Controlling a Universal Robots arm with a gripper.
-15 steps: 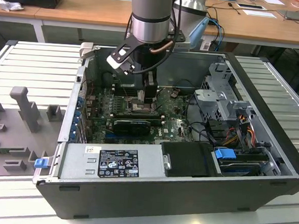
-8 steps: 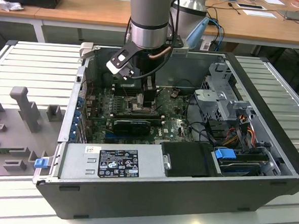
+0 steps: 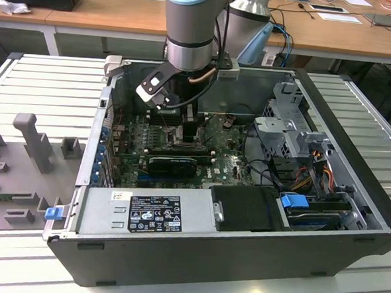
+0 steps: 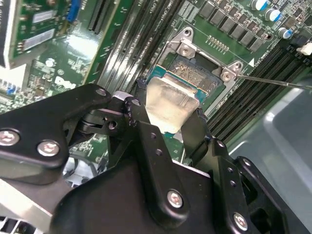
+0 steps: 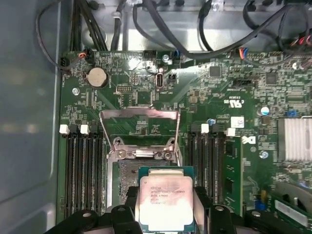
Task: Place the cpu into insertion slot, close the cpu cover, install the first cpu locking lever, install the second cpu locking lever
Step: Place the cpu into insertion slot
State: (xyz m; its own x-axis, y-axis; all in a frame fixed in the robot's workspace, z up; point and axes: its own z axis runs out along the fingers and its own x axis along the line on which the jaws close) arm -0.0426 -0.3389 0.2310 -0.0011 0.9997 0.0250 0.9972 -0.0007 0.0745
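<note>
Silver-grey cpu (image 5: 165, 202), pinched by its edges in the gripper (image 4: 169, 114), hovers over the insertion slot (image 5: 126, 178) — not yet seated; cpu cover (image 5: 139, 115) stands raised, closing and locking remain.

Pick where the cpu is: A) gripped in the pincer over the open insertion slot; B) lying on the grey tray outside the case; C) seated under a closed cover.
A: the pincer clamps the cpu above the insertion slot, with the cpu cover flipped up.

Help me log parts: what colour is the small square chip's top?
The small flat square cpu has a silvery-grey metal top; clearest in the first wrist view.
</note>
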